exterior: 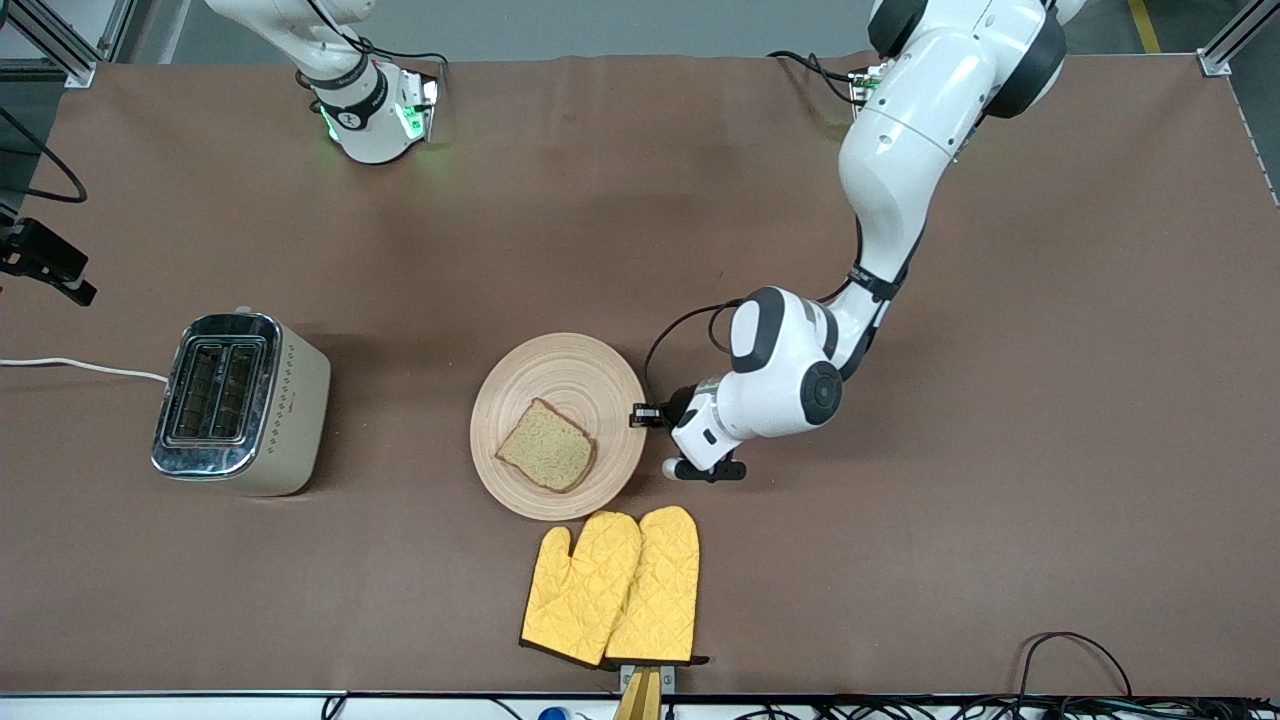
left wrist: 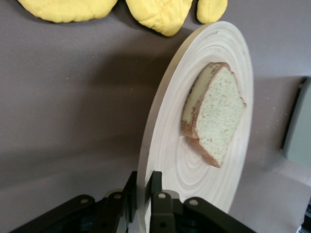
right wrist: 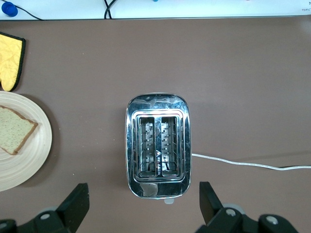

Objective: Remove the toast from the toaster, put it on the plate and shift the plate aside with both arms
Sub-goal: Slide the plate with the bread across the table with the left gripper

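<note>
Wrist views, I see my left gripper (left wrist: 142,194) clamped on the plate (left wrist: 165,160) rim, toast (left wrist: 216,116) lying on it mid-table near the front edge, right gripper (right wrist: 141,206) spread wide above the toaster (right wrist: 158,145).

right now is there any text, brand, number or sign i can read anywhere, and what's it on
No text can be read in any view.
Toaster: a column of small marks on its side and a small mark between its slots; too small to read.
Right arm base: a small dark emblem on the black collar; no letters legible.
Plate, toast, oven mitts: no print on them.
</note>
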You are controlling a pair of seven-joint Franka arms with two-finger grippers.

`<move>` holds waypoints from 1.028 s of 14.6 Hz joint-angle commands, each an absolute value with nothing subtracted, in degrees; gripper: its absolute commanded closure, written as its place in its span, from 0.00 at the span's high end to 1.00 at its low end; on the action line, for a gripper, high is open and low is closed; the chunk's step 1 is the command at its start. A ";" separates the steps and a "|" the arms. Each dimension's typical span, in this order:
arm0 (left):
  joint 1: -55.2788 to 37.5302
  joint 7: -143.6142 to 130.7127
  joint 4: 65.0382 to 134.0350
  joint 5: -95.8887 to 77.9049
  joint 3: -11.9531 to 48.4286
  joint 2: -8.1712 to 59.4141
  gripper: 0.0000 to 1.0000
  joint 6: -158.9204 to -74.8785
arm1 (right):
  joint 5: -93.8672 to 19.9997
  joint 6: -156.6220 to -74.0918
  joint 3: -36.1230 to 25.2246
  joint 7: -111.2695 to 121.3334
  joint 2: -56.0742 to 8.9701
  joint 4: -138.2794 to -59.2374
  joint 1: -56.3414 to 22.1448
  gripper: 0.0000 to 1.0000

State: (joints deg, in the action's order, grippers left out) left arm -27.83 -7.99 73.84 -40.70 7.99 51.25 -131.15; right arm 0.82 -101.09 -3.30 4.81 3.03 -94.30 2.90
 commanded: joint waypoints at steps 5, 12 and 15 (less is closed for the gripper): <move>-9.52 10.07 83.74 -41.49 18.44 48.34 0.00 -125.42 | 0.00 -100.90 -2.46 5.71 3.52 -95.18 4.57 1.00; 3.41 22.05 88.50 -40.61 19.34 46.41 0.00 -113.14 | 0.00 -100.99 -2.46 5.71 3.52 -95.19 4.66 1.00; 10.43 25.47 88.33 -41.31 21.34 46.41 0.00 -106.71 | 0.00 -101.07 -2.46 5.71 3.52 -95.19 4.66 1.00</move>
State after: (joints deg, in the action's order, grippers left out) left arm 5.81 23.11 85.94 -40.71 19.24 49.00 -110.30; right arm 0.82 -100.85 -3.33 4.82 2.90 -94.42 3.35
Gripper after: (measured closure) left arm 0.894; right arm 0.000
